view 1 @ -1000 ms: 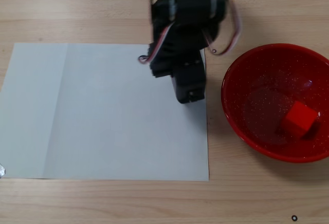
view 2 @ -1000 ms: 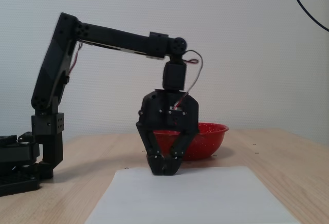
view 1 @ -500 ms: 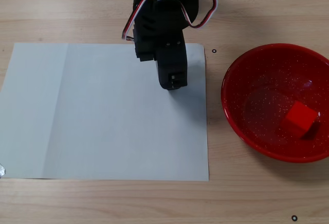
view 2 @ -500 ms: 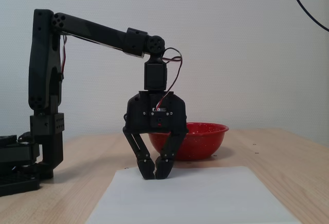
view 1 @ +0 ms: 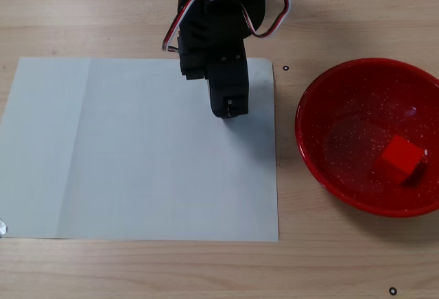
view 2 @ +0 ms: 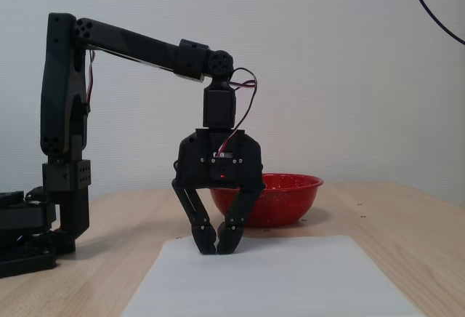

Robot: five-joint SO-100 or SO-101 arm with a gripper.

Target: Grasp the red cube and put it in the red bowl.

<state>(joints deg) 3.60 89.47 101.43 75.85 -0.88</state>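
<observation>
- While the red cube is seen resting inside the red bowl, placement is judged done.
- The gripper has been shifted slightly away from the bowl, still over the white paper.
- Fingertips are nearly closed, nothing held; arm is reached out, wrist pointed straight down.

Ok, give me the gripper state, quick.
Gripper: shut and empty, tips together just above the white paper. The red cube lies in the red bowl.
</observation>
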